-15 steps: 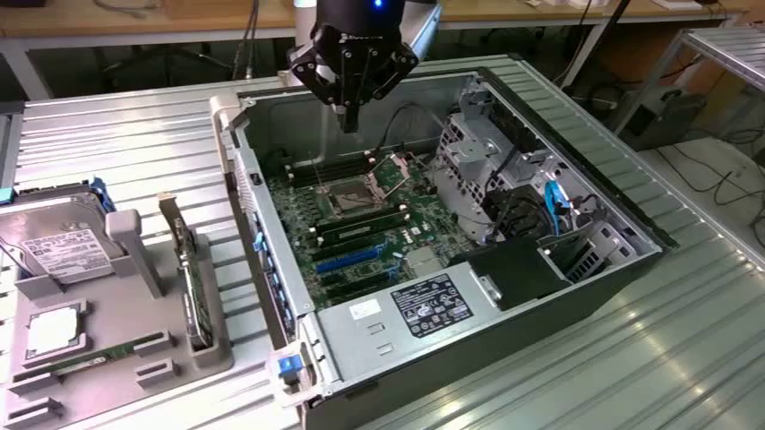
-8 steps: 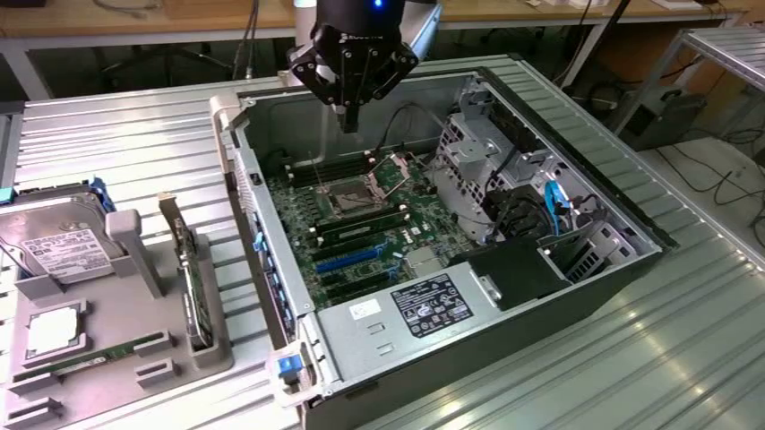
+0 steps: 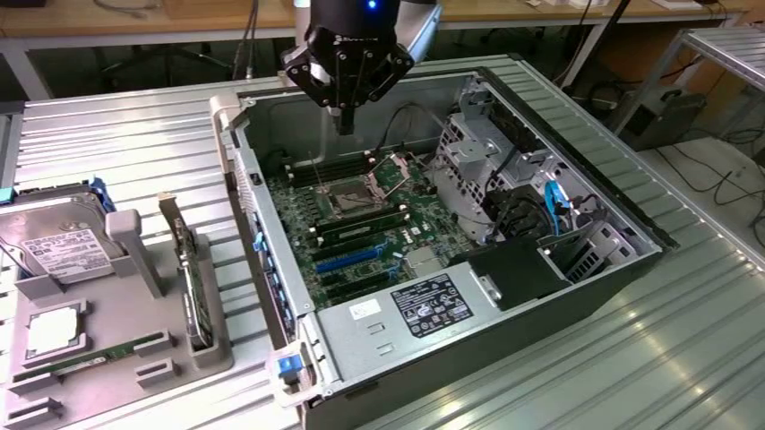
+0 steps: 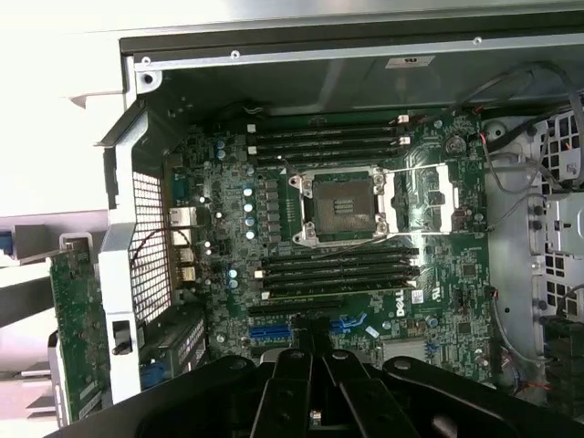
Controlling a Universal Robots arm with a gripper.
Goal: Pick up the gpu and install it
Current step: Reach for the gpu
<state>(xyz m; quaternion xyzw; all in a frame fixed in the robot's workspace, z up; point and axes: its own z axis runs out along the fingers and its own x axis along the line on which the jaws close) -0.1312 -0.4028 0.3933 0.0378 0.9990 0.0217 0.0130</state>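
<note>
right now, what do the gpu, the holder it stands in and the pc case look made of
The gpu: dark green circuit board, likely fibreglass laminate, with a pale metal bracket at one end. The holder: matte grey, moulded shapes, probably plastic. The pc case: bare grey sheet metal, with folded edges and punched holes, probably steel.

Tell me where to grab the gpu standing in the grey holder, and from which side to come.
Take the gpu by its upper long edge, coming straight down, a finger on each flat face. It stands on edge in a slot of the grey holder, lower edge sunk in, and the computer case wall stands close on the exterior view's right, so a sideways approach looks cramped.
</note>
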